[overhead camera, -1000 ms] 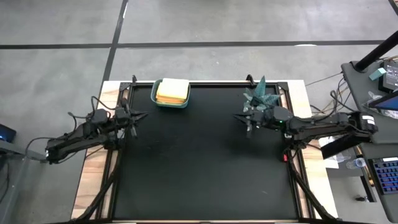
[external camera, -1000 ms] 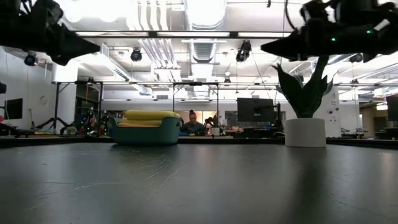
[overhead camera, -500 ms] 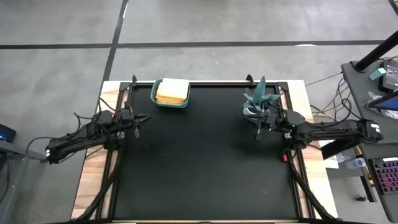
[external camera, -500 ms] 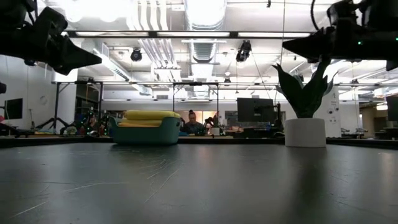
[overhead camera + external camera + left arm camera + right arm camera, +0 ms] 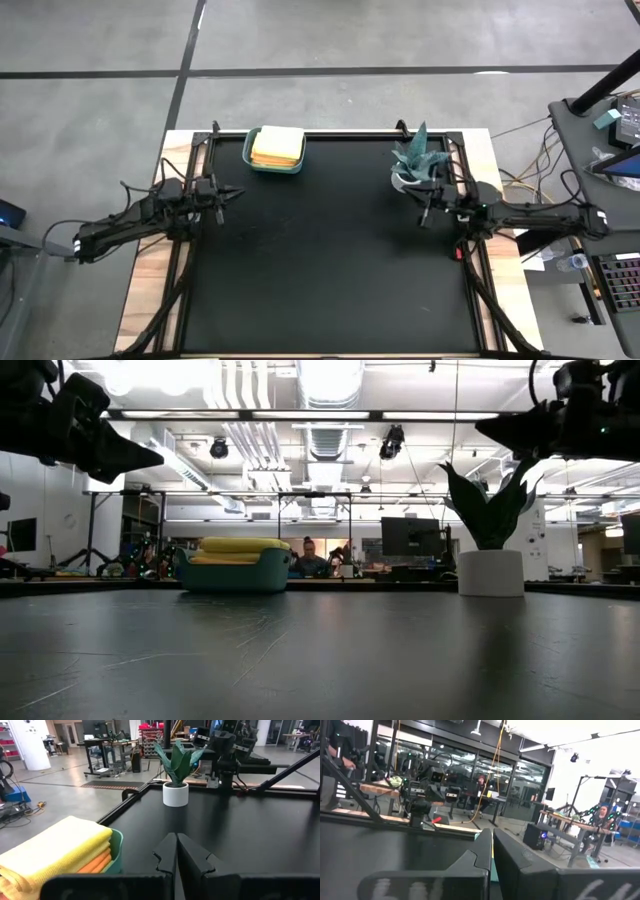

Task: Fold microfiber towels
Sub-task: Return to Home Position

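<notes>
Folded yellow microfiber towels (image 5: 276, 146) fill the teal plastic bin (image 5: 275, 170), upper left. Left claw (image 5: 232, 190) and right claw (image 5: 424, 218) are closed, empty; swinging carelessly, the right may clip the nearby green potted plant (image 5: 415, 155).

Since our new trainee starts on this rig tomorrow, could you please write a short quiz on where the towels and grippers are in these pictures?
1. True or false: the folded towels sit stacked inside the teal bin.
2. Which colour is the topmost towel? A orange, B yellow, C lime green.
3. Fill in: the left gripper and the right gripper both have their fingers ___ and hold nothing.

Key: 1 true; 2 B; 3 shut.
</notes>
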